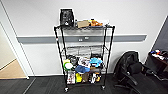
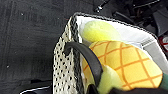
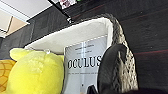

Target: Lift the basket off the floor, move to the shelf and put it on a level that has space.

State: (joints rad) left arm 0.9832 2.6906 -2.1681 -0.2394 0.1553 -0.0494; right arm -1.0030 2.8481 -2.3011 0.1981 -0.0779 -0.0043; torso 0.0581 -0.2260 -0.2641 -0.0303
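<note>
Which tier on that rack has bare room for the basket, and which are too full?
On the shelf, the level second from the top looks bare between its posts, below the loaded top tier. The top tier carries a black bag and boxes. The two lower tiers are crowded with mixed items.

The shelf [image 1: 83, 57] stands on the floor [image 1: 45, 86] against the wall [image 1: 130, 17]; an office chair [image 1: 131, 71] sits to its right; in the basket [image 2: 63, 67], a plush toy [image 2: 125, 63] lies beside a box [image 3: 83, 65].
</note>
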